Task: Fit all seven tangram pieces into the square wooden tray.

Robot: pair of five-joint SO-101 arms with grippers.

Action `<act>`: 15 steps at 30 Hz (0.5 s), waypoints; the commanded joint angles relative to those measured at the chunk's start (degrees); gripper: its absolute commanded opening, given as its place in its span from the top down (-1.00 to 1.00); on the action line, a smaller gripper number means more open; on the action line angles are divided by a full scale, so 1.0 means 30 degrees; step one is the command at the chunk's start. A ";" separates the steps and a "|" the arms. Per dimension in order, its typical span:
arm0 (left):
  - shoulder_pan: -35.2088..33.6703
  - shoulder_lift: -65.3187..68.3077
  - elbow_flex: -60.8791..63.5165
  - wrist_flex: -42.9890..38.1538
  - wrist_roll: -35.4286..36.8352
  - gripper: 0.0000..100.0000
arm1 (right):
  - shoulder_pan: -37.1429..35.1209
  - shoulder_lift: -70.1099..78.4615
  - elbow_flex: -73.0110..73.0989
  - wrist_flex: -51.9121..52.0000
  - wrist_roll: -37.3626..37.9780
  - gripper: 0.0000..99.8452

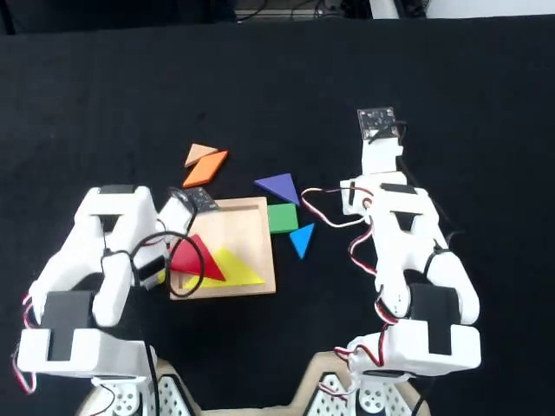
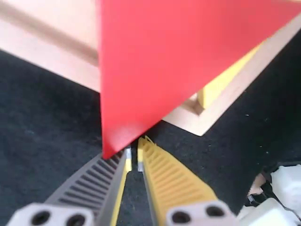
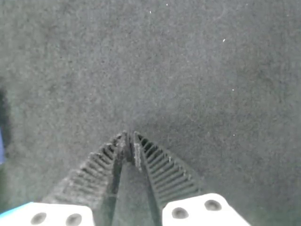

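Currently the square wooden tray [image 1: 247, 227] lies on the black cloth [image 1: 104, 95] between the two arms, closer to the left arm [image 1: 104, 260]. Two pieces are at it. The yellow triangle [image 1: 234, 269] lies flat inside, along the edge nearest to the robot. The red triangle [image 1: 195, 258] is partly over the yellow one, and one of its corners reaches out over the tray's left rim.

The left gripper [image 2: 135, 148] is just at this corner, outside the tray. Its jaws stand almost together, with only a thin slit between them. In the left wrist view the red corner covers the tip of the grey jaw. Whether the jaws press on the piece or are only near it I cannot tell for sure, but nothing seems to be between them.

Five other pieces lie on the cloth outside. The green square [image 1: 282, 217] touches the tray's right rim near the far corner. The purple triangle [image 1: 279, 186] is just beyond it, and the blue triangle [image 1: 302, 238] is just beside the square on the robot's side. The orange parallelogram [image 1: 205, 169] and the pale orange triangle [image 1: 199, 153] lie together beyond the tray's far left corner.

The right arm [image 1: 408, 251] is stretched away from the robot, apart from the tray. The right gripper [image 3: 128, 139] hangs over the cloth with its jaws closed, holding nothing.
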 commanded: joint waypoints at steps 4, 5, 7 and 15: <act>0.0278 0.0088 -0.3531 0.0674 0.0527 0.94 | -0.0352 -0.0044 -0.1070 0.0147 0.0176 0.98; 0.0366 0.0088 -0.3853 0.0586 0.0850 0.94 | -0.0352 -0.0044 -0.1070 0.0147 0.0176 0.98; 0.0601 0.0117 -0.4498 0.0469 0.1231 0.94 | -0.0352 -0.0044 -0.1040 0.0147 0.0176 0.98; 0.3267 0.0117 -0.3707 -0.1495 0.1582 0.94 | -0.0352 -0.0044 -0.1040 0.0147 0.0176 0.98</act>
